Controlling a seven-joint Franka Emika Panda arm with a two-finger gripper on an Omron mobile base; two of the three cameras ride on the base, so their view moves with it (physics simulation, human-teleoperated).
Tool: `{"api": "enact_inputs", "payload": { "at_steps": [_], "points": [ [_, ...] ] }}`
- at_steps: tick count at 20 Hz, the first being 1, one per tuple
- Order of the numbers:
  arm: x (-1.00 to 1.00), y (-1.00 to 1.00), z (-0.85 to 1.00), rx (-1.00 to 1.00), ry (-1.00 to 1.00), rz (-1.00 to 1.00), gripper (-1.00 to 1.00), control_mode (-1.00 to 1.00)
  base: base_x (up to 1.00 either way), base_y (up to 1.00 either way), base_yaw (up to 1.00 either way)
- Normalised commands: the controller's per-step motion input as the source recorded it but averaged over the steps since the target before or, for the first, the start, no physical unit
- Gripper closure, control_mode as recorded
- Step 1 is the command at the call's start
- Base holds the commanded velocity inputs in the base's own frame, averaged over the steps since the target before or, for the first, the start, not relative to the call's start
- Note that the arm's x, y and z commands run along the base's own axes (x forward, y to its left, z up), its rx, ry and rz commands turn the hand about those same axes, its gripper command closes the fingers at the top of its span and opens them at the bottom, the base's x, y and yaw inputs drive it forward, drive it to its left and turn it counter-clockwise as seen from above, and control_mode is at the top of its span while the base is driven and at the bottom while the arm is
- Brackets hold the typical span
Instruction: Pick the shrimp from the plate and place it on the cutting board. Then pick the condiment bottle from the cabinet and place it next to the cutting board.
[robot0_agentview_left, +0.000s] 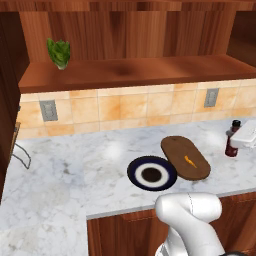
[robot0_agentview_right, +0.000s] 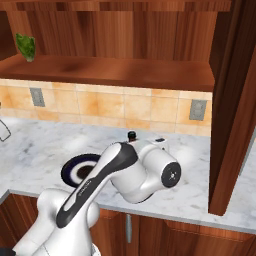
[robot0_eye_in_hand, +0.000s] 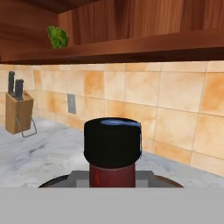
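The shrimp (robot0_agentview_left: 190, 160) lies on the cutting board (robot0_agentview_left: 178, 150); the condiment bottle (robot0_agentview_left: 232, 140) stands right of the board, end effector grip unclear.

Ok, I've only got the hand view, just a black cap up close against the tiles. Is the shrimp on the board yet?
Observer: Yes, the shrimp lies on the cutting board, toward its right half.
Operator: And the plate?
Observer: The plate sits at the board's left front edge, with nothing on it.
Operator: Where's the bottle relative to the board?
Observer: The bottle stands upright on the counter to the board's right, apart from it, with the gripper at its neck.
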Motion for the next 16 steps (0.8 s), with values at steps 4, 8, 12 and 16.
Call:
{"api": "enact_inputs", "payload": {
  "at_steps": [4, 8, 12, 16],
  "points": [
    [0.09, -0.04, -0.26, 0.00, -0.03, 0.00, 1.00, -1.00, 0.00, 0.00, 0.00],
    [0.10, -0.06, -0.26, -0.01, -0.04, 0.00, 1.00, -1.00, 0.00, 0.00, 0.00],
    [0.11, -0.08, -0.25, -0.01, -0.05, 0.00, 1.00, -1.00, 0.00, 0.00, 0.00],
    [0.08, -0.08, -0.22, -0.01, -0.04, 0.00, 1.00, -1.00, 0.00, 0.00, 0.00]
  ]
}}
